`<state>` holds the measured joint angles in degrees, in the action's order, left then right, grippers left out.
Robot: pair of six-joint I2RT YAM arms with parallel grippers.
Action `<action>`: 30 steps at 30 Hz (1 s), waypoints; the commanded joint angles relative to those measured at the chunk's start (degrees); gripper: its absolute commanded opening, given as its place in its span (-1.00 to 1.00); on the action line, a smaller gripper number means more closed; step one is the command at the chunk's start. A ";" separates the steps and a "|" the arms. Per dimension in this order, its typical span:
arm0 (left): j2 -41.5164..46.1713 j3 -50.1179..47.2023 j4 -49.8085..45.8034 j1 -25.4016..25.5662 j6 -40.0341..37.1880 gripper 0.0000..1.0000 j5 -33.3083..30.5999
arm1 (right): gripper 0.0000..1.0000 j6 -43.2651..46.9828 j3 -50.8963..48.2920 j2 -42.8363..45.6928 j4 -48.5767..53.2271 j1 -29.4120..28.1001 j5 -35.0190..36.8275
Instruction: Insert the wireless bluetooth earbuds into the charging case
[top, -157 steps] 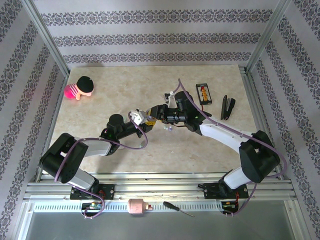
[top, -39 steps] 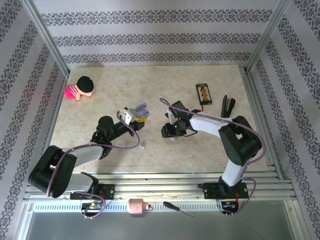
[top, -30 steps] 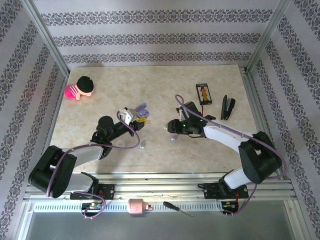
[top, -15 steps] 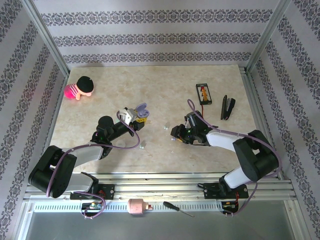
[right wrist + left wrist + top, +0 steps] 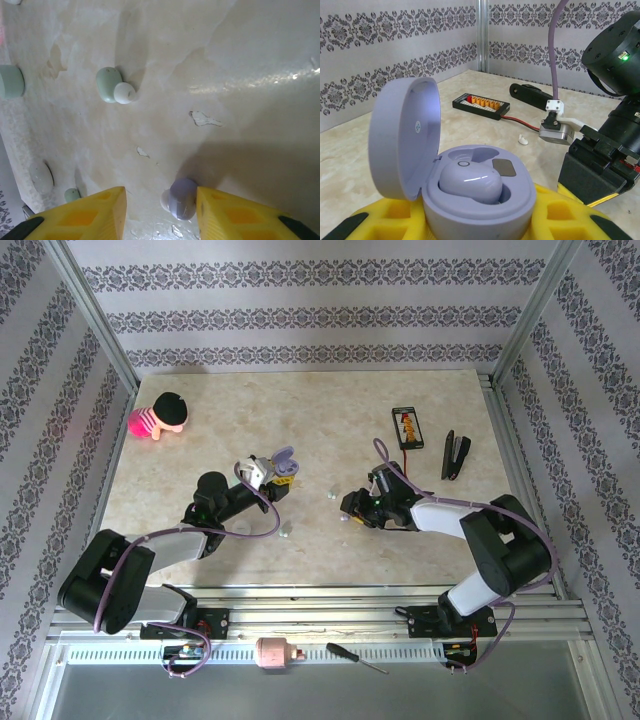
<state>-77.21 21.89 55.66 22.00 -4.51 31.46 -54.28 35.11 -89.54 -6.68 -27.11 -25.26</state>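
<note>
The left gripper [image 5: 266, 473] is clamping its yellow fingers [image 5: 395, 220] around the base of the lavender charging case [image 5: 479, 200] and holding it above the tabletop [image 5: 220, 400], left of the middle. The case's lid [image 5: 402, 145] is standing open and upright. One lavender earbud [image 5: 470, 182] is sitting in the well nearer the left wrist camera, while the other well [image 5: 502, 167] is empty.

The right gripper [image 5: 161, 205] is reaching down to the tabletop just right of the middle, somewhat closer to the near edge than the far one. Its jaws are standing apart and straddling a second lavender earbud [image 5: 181, 199], which is lying on the surface. That bud is sitting right beside the right-hand finger [image 5: 235, 212] in the wrist view, with a clear gap to the other finger [image 5: 95, 210], so nothing is being squeezed.

A pale green earbud with a white tip [image 5: 111, 85] is lying loose well beyond the fingers. A white earbud [image 5: 523, 140] is resting on the tabletop between the two grippers. Another small bud [image 5: 286, 530] is lying nearer the near edge, beside the left arm.

A doll [image 5: 160, 415] is lying near the far left corner. A charger board [image 5: 406, 427] and a black stapler [image 5: 455, 454] are lying toward the right edge.
</note>
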 commanded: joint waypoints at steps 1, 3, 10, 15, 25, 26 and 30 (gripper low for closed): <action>-0.43 1.47 1.21 -0.54 -1.11 -0.52 1.37 | -0.18 0.38 -0.22 -1.53 -1.27 0.31 -1.37; -0.32 1.41 1.21 -0.50 -1.11 -0.52 1.32 | -0.18 0.32 -0.18 -2.03 -1.61 0.31 -1.66; -0.42 0.96 1.23 -0.55 -1.11 -0.52 1.22 | -0.22 -0.26 0.31 -3.21 -3.96 0.23 -4.00; -0.47 0.79 1.30 -0.50 -1.20 -0.52 1.14 | -0.31 -0.04 0.39 -2.62 -3.91 0.25 -4.06; -1.22 0.63 2.45 -0.50 -0.76 -0.52 1.19 | -0.35 -0.23 0.48 -4.96 -5.18 0.22 -4.47; -1.26 0.61 2.44 -0.49 -0.67 -0.53 1.15 | -0.35 -0.30 0.57 -5.04 -5.35 0.22 -4.54; -1.02 0.40 2.53 -0.55 -0.58 -0.52 1.18 | -0.35 -0.51 0.91 -5.80 -6.25 0.13 -4.98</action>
<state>-78.19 21.89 55.72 22.00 -4.51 31.46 -54.33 35.14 -93.36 -10.76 -26.74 -29.47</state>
